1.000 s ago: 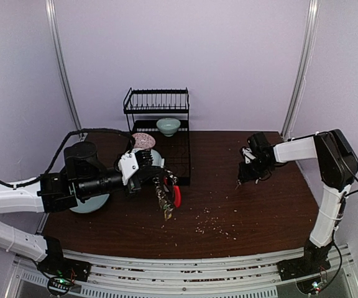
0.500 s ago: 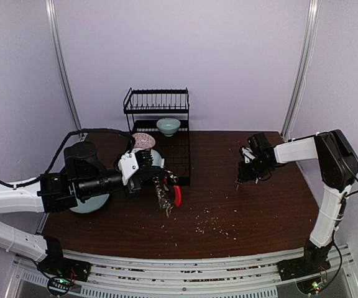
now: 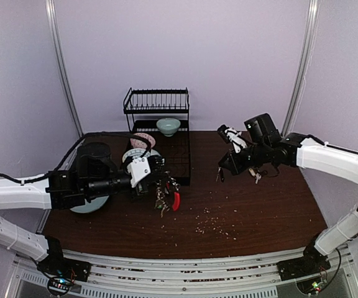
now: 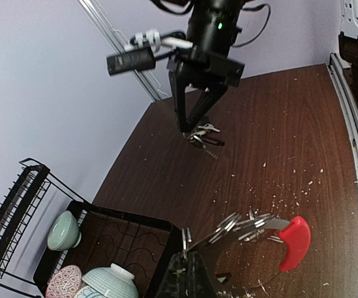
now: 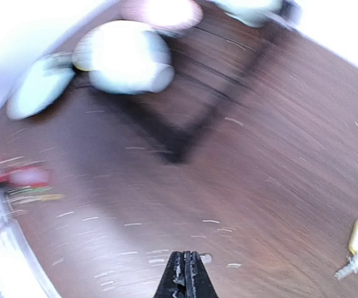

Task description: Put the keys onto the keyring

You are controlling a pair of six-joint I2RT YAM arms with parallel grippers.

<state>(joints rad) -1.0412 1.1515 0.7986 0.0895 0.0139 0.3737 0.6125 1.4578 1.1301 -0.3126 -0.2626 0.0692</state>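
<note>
Crumbs [image 3: 213, 220] speckle the brown worktop's [image 3: 272, 211] open middle and near edge, lilac walls [image 3: 229, 62] around. Left gripper [image 4: 187, 264], clamped on the keyring [image 4: 257, 225], holds it left of centre; right gripper [image 4: 186, 128], pinched shut, grasp unclear, hovers near loose keys [image 4: 205, 135] toward the right edge.

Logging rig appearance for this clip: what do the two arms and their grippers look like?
White tubular links joined by bulky black joint housings on both. A black cable arches over the left arm; the right arm shows a green light. The left gripper and right gripper have slim black fingers behind white housings.
</note>
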